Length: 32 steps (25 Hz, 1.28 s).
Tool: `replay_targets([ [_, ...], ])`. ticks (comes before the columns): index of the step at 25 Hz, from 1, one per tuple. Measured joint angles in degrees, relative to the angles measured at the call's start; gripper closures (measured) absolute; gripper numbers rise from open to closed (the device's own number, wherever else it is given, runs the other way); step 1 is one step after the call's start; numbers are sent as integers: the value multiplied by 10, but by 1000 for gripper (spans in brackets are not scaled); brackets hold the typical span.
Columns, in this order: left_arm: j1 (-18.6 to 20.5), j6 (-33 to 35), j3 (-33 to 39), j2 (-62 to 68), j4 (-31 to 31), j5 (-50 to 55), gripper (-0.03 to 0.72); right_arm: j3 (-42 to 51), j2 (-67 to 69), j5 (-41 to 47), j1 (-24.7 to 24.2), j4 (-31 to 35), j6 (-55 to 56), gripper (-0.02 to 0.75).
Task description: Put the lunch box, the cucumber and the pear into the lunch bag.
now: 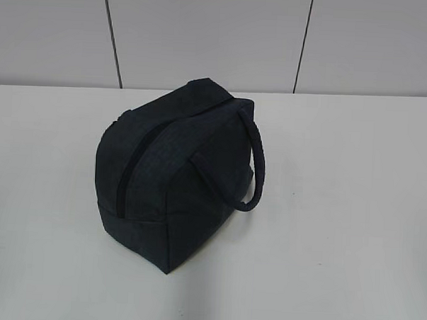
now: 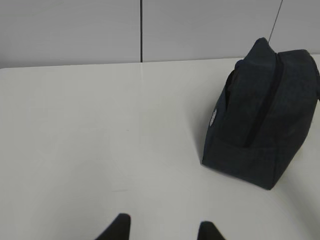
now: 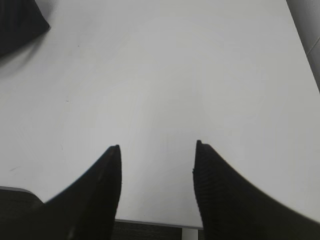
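The dark navy lunch bag (image 1: 174, 176) stands on the white table, its zipper closed along the top and its looped handle (image 1: 259, 165) hanging to the right. It also shows at the right of the left wrist view (image 2: 262, 115), and a corner of it shows at the top left of the right wrist view (image 3: 17, 22). The lunch box, the cucumber and the pear are out of view. My left gripper (image 2: 162, 222) is open and empty over bare table, left of the bag. My right gripper (image 3: 157, 147) is open and empty above the table's near edge. Neither gripper shows in the exterior view.
The white table (image 1: 353, 208) ends at a grey panelled wall (image 1: 205, 32) behind. The table's near edge (image 3: 150, 221) shows between my right fingers, and its right edge (image 3: 302, 40) runs along the top right of that view.
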Motion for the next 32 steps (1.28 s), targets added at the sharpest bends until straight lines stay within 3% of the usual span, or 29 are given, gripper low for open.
replay_targets([
  [32, 0, 0, 0, 0, -1, -2, 446, 0, 0, 0, 0, -1, 1, 365],
])
